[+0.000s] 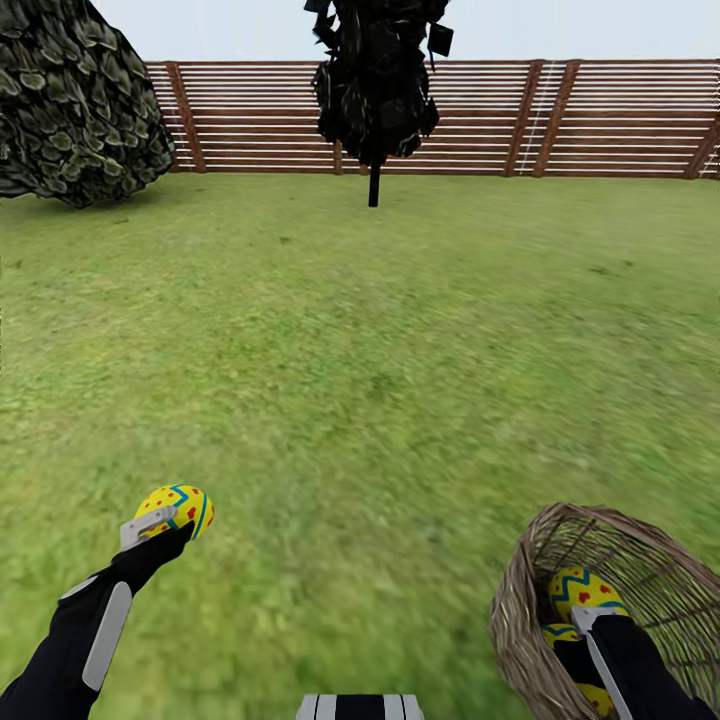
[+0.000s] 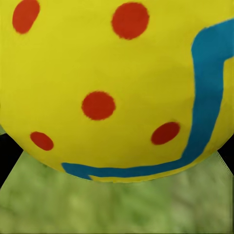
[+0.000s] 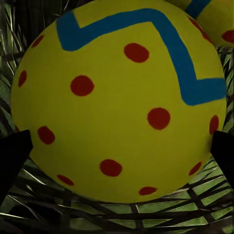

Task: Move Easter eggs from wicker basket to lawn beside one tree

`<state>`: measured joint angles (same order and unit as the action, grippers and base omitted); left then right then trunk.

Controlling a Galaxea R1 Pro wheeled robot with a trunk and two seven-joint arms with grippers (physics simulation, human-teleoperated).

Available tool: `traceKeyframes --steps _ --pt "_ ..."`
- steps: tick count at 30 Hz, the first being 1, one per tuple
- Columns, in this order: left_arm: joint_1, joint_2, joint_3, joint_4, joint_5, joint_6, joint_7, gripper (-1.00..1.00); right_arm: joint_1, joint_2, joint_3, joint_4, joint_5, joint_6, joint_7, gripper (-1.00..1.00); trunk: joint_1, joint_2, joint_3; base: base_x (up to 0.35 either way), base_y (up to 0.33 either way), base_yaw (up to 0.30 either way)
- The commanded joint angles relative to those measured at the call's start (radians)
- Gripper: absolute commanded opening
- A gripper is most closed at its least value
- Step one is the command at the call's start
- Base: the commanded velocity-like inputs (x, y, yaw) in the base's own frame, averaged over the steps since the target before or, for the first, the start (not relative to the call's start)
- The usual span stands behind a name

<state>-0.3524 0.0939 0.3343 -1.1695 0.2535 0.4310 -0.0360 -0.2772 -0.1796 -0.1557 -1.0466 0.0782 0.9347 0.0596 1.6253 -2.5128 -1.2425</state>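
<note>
One Easter egg (image 1: 178, 508) is clamped by the left end effector (image 1: 160, 520); the right end effector (image 1: 580, 622), seemingly clamped on another egg (image 1: 583, 590) inside the wicker basket (image 1: 520, 600), could drag the basket over.

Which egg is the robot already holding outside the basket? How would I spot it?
Start at the wicker basket low on the robot's right side of the lawn, then look across to the left gripper. The egg it holds is out over bare grass, while the others sit inside the basket.
</note>
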Motion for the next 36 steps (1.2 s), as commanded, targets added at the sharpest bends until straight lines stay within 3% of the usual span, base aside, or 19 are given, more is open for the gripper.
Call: traceKeyframes --steps 1,30,36 --pt "0.000 0.000 0.002 -0.001 0.004 0.006 -0.004 -1.00 0.000 0.000 -0.001 -0.001 0.011 0.005 0.006 -1.00 -0.001 0.000 0.003 0.000 0.000 0.000" --pt "0.000 -0.011 0.002 0.001 0.003 0.006 -0.004 -1.00 0.000 0.002 -0.001 0.011 0.009 0.004 0.006 -1.00 -0.014 0.007 0.115 -0.033 0.012 0.031" --pt "0.000 -0.027 0.002 0.003 0.001 0.006 -0.002 -1.00 0.000 0.000 -0.002 0.011 0.008 0.004 0.006 -1.00 -0.016 0.008 0.139 -0.114 -0.040 -0.104"
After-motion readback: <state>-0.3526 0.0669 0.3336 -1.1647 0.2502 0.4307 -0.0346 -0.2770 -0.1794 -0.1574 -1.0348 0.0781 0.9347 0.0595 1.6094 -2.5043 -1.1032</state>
